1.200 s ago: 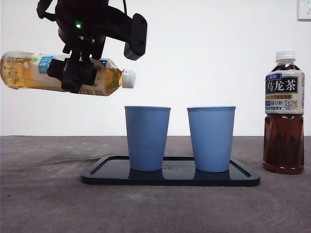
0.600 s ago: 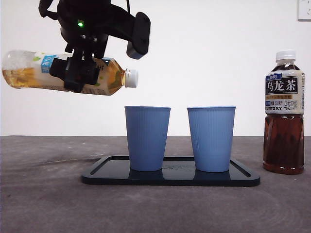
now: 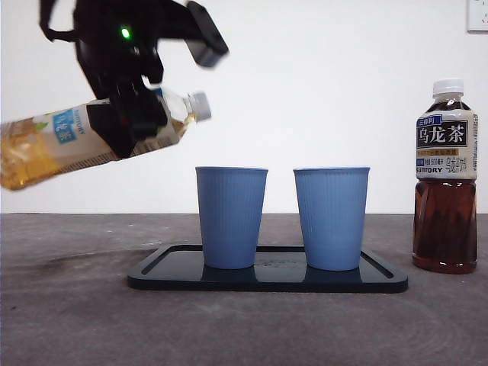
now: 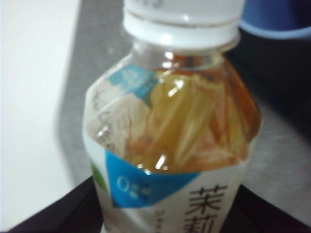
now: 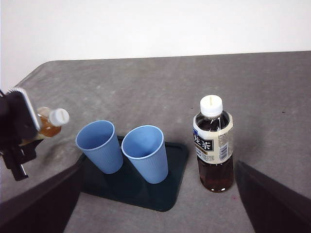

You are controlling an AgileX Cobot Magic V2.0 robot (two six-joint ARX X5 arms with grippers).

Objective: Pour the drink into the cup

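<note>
My left fingers [image 3: 133,122] stay clamped on the jasmine tea bottle [image 3: 91,141], up left of the left blue cup [image 3: 231,217]. Since half a second ago it's tipped cap-up from near level, so the pour looks over. White cap on, amber tea pooled at base.

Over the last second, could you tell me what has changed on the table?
The left gripper, shut on the jasmine tea bottle, tipped it back: cap end rose, base dropped. The two blue cups, tray and oolong bottle stayed put.
</note>
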